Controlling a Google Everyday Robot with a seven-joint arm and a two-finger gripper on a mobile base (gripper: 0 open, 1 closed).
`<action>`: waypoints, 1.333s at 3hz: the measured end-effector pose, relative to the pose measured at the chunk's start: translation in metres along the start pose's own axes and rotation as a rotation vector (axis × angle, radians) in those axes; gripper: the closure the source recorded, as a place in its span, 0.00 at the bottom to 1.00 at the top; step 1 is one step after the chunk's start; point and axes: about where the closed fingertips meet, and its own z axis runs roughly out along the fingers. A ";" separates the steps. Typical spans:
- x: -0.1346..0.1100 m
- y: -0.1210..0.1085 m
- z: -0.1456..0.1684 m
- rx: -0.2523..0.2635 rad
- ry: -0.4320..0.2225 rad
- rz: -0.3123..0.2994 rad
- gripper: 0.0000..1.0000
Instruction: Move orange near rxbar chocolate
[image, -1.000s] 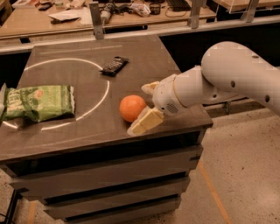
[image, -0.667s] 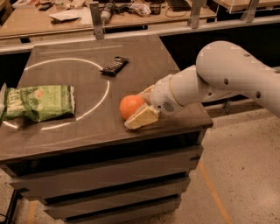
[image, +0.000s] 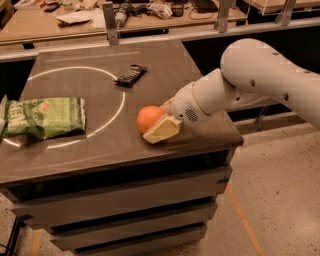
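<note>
The orange (image: 148, 116) sits on the dark table top (image: 165, 70), right of the middle and near the front edge. My gripper (image: 156, 126) is at the orange, reaching in from the right on the white arm (image: 260, 75), and its cream-coloured end lies against the orange's front right side. The rxbar chocolate (image: 131, 74), a dark flat bar, lies farther back on the table, just beyond the white circle line, well apart from the orange.
A green crinkly chip bag (image: 45, 116) lies at the table's left edge. A white circle line (image: 116, 105) is painted on the top. Behind the table a rail and a bench (image: 75, 20) carry assorted clutter. The table's right edge is under my arm.
My gripper has moved left and come around the orange. The orange has stayed in place. The bar and the chip bag have not moved.
</note>
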 end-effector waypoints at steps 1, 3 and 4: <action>-0.001 0.002 0.000 0.000 -0.001 -0.004 1.00; -0.016 -0.015 -0.009 0.039 -0.016 -0.047 1.00; -0.026 -0.032 -0.021 0.077 -0.020 -0.075 1.00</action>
